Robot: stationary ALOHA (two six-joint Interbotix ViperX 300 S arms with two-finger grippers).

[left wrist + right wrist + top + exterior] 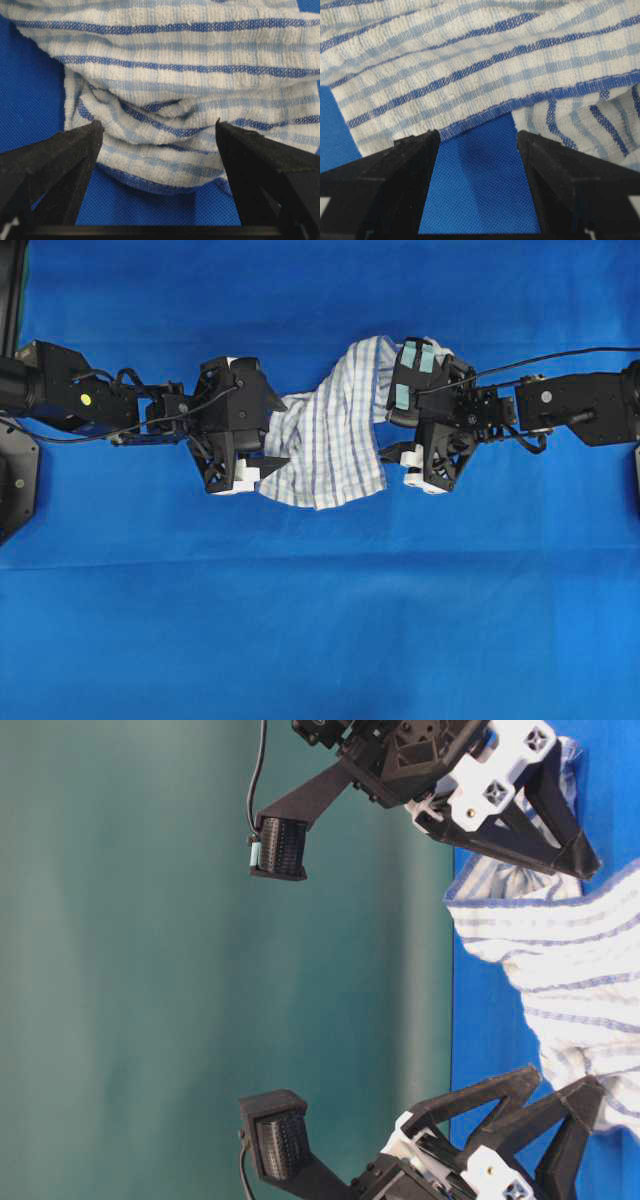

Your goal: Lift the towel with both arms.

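Towel (330, 435) in the middle of the blue table cover (320, 640), bunched between the two arms in the overhead view. Its long axis runs on a slant there: the top end points up and to the right, tucked against the right gripper (400, 440), and the broad lower end fans out toward the bottom of the view, just past the left gripper (262, 445). The cloth is rumpled, with folds gathering toward the middle.

Left gripper, seen from its wrist camera: the two black fingers (55, 165) stand spread apart, released, with a bulging fold of the towel (165, 145) sitting between the tips. Whether the tips touch the fabric, I cannot tell. Blue cover (30, 90) shows below and to the left of the fold.

Right gripper, the one with pale teal tape patches (418, 358): from its wrist camera the fingers (395, 175) are likewise spread, gripping nothing. Bare cover (477, 180) lies between them, and the towel's striped hem (485, 112) crosses just beyond the tips, slanting upward to the right.

Table-level view, turned on its side: one gripper frame (500, 790) above, another (490, 1140) below, with the towel (570, 970) lying between them against the blue cover (480, 1020).
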